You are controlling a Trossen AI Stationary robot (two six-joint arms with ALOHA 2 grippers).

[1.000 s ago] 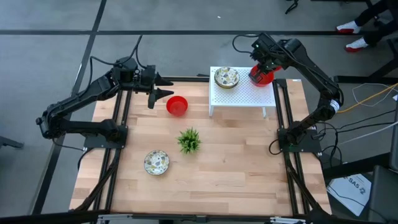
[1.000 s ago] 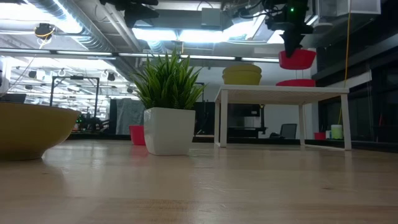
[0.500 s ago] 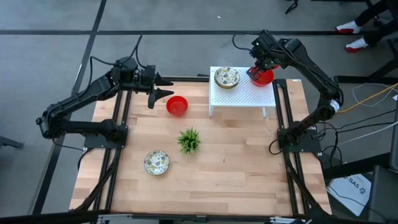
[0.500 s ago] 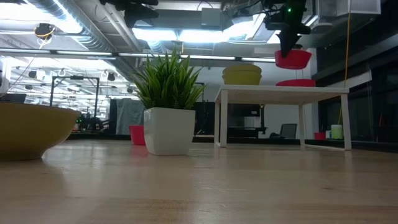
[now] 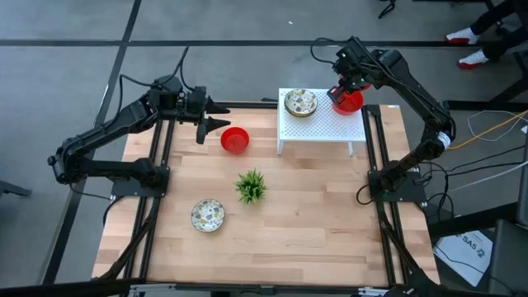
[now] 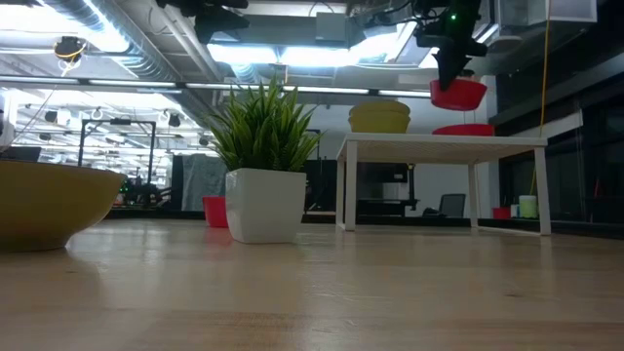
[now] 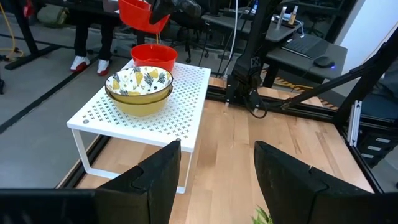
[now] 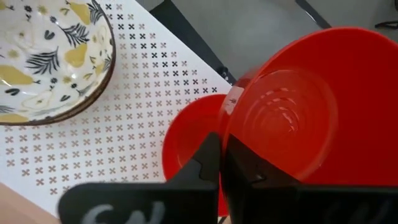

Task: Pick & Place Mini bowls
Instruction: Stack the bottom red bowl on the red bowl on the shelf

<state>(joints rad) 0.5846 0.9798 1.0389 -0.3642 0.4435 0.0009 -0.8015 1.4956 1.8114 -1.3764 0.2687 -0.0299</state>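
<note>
My right gripper (image 8: 221,167) is shut on a plain red mini bowl (image 8: 298,118) and holds it above a second red bowl (image 7: 153,56) that stands on the white perforated stand (image 5: 322,128). Two patterned bowls (image 5: 300,103) sit stacked on the stand's left part. Another red bowl (image 5: 234,139) and another patterned bowl (image 5: 207,215) rest on the wooden table. My left gripper (image 5: 216,125) hangs open above the table's far left, just left of the red bowl there. My right gripper pinches the red bowl's rim (image 8: 227,121) on the side toward the patterned bowls, one finger inside the bowl and one outside. The fingers slant down from above. The bowl (image 6: 458,93) hangs clear above the red bowl on the stand, its mouth up and slightly tilted.
A small green plant in a white pot (image 5: 251,186) stands mid-table between the loose bowls. The stand takes up the far right of the table. Dark frame rails (image 5: 384,206) run along both sides. People's legs show beyond the far edge.
My right gripper has tipped slightly, and the red bowl in it has shifted a little toward the patterned bowls, still clear above the stand.
</note>
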